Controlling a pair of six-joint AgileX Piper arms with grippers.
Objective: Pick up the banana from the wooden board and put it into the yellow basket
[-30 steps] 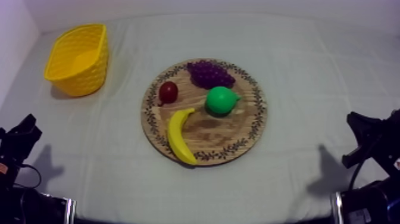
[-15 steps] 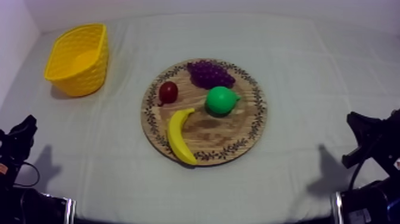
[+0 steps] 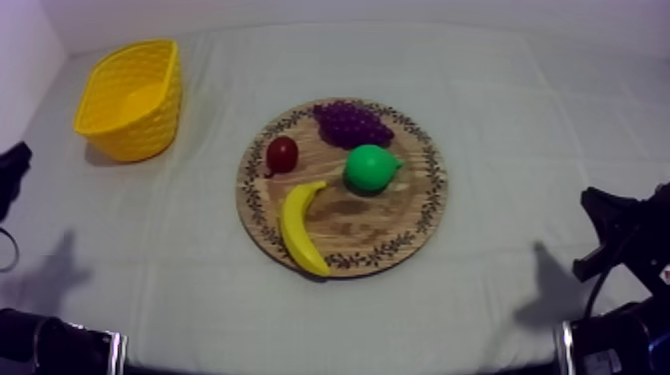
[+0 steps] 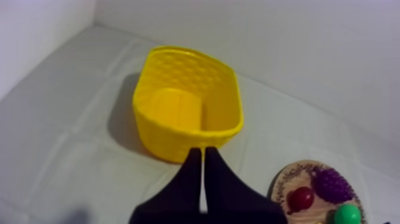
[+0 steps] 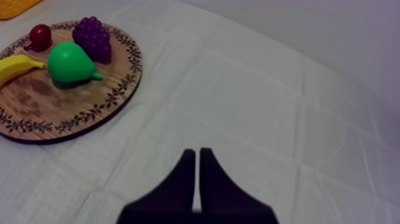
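The yellow banana lies on the front left part of the round wooden board, beside the rim. The yellow basket stands at the far left of the table with nothing inside it. My left gripper is at the table's left edge, well short of the board. In the left wrist view its fingers lie together as a narrow wedge, shut on nothing, just before the basket. My right gripper is shut too, over bare cloth to the right of the board and far from the banana.
On the board are also a bunch of purple grapes, a green pear and a small red fruit. Grey-white cloth lies between board and basket. My right arm rests low at the right edge.
My left arm has risen along the left edge of the top view, towards the basket's side. The right arm and the fruit have not moved.
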